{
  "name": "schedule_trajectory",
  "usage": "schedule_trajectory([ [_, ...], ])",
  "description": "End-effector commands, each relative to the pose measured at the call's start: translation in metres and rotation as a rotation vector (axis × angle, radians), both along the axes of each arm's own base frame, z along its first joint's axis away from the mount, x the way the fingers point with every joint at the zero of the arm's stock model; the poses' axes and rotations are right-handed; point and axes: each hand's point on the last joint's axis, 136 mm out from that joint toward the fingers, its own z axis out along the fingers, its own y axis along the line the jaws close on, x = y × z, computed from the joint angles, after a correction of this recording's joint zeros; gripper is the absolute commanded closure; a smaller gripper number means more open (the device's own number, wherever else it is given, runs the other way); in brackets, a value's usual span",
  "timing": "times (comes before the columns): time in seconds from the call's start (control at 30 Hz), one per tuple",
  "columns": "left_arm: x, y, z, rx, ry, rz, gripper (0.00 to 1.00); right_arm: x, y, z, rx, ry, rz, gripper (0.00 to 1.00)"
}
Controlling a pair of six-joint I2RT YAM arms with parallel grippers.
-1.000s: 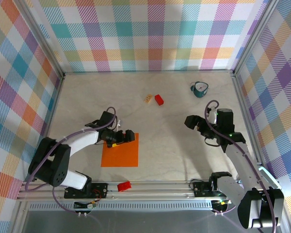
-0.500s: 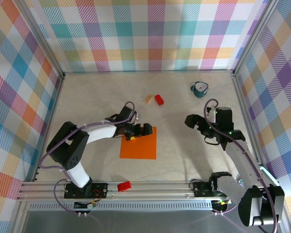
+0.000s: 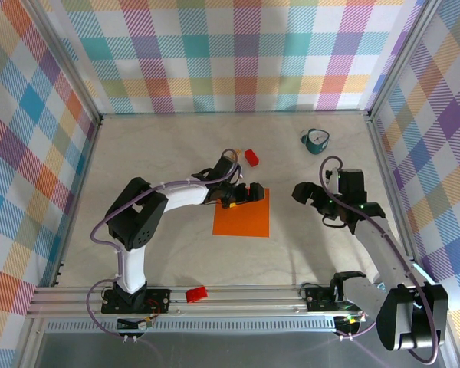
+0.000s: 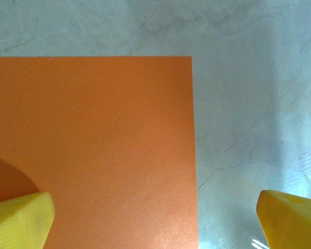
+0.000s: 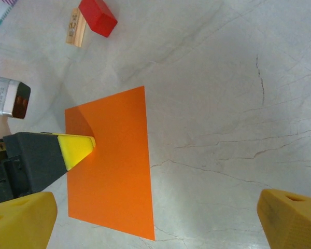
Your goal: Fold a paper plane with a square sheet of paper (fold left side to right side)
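The square sheet of paper (image 3: pixel 242 215) lies flat on the table's middle, bright orange and unfolded. My left gripper (image 3: pixel 244 192) is low over its far edge, jaws open. In the left wrist view one yellow fingertip (image 4: pixel 19 220) is over the paper (image 4: pixel 93 140) and the other (image 4: pixel 293 218) is over bare table. My right gripper (image 3: pixel 307 194) stands open to the right of the sheet, apart from it. Its wrist view shows the paper (image 5: pixel 116 171) with the left arm's yellow fingertip (image 5: pixel 76 147) at its surface. The right gripper (image 5: pixel 155 223) holds nothing.
A small red block (image 3: pixel 251 157) sits just beyond the left gripper, with a tan block (image 5: pixel 75 27) beside it. A teal object (image 3: pixel 316 140) stands at the back right. Another red block (image 3: pixel 195 294) lies by the front rail. Plaid walls enclose the table.
The left arm has swept right and away from the front rail, and the orange sheet has slid with it from the front left to the middle. The right arm has barely moved.
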Motion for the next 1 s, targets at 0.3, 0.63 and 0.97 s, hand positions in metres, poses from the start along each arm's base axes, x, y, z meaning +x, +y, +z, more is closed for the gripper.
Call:
schedule_trajectory([
  [0.3, -0.037, 0.053, 0.021, 0.038, -0.036, 0.008, 0.15, 0.034, 0.056, -0.005, -0.202, -0.03, 0.224, 0.01],
  [0.63, -0.056, 0.07, -0.009, 0.092, 0.046, 0.029, 0.45, 0.072, 0.113, -0.057, -0.364, 0.054, 0.386, 0.03],
  [0.97, -0.067, 0.079, -0.038, 0.137, 0.119, 0.048, 0.54, 0.086, 0.124, -0.092, -0.431, 0.121, 0.431, 0.03],
])
